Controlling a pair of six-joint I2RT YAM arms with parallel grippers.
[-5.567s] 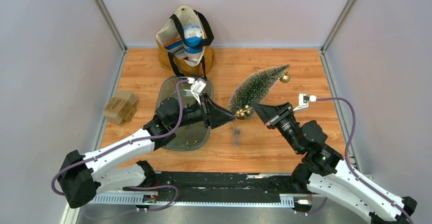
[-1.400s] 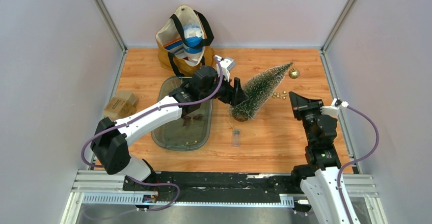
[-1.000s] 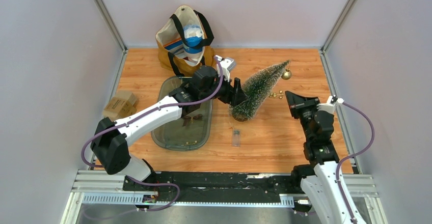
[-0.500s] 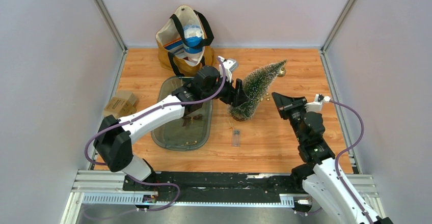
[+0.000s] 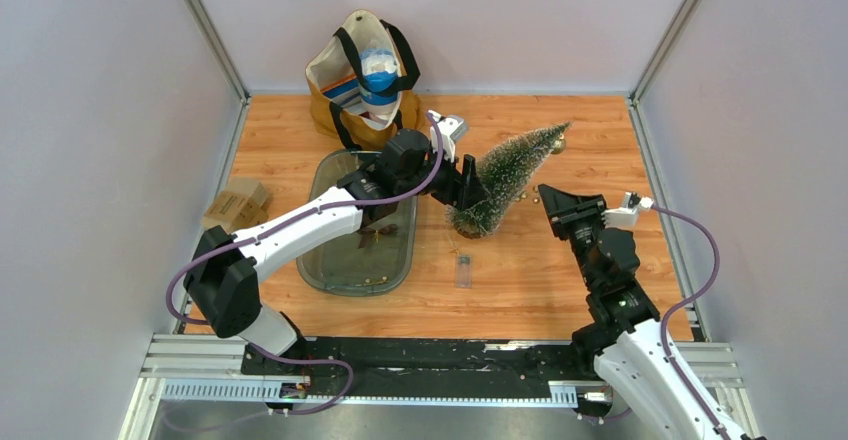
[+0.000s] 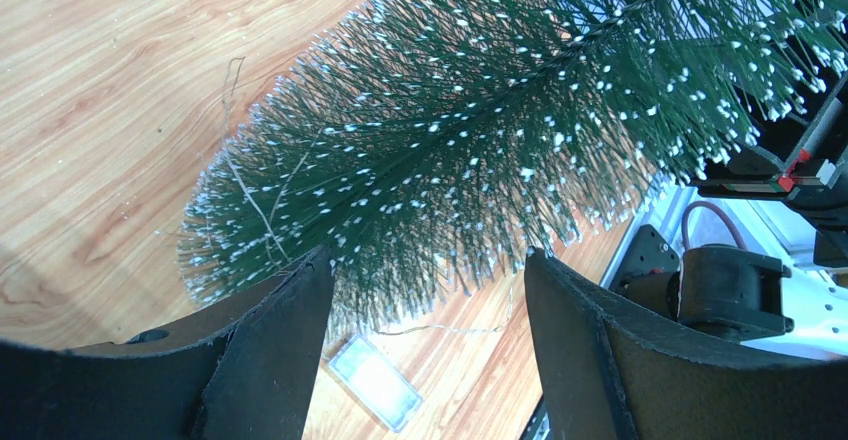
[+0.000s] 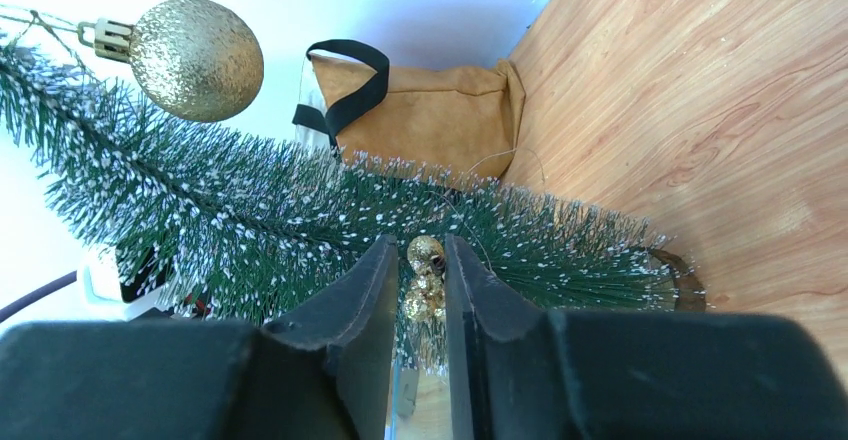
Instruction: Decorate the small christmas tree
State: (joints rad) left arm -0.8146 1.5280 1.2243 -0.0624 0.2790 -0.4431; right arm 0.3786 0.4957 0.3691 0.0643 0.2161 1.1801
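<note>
The small christmas tree (image 5: pixel 508 168) leans over the middle of the surface (image 5: pixel 540 290), its base down near the right side of the clear tray (image 5: pixel 345 260) and its tip aimed at the far right corner. The left hand (image 6: pixel 428 258) is beside its lower bristles with fingers spread wide — no hold on the springy needles. The right hand (image 7: pixel 420 247) has its fingers a narrow slit apart at the tree's flank, with a short string of gold beads (image 7: pixel 424 278) in the slit; whether it pinches them I cannot tell. If the beads are let go before they catch among the needles, they likely drop to the surface. A nudge from the right hand could also twist the tree — or shake the gold bauble (image 7: pixel 195 60) off the tip.
</note>
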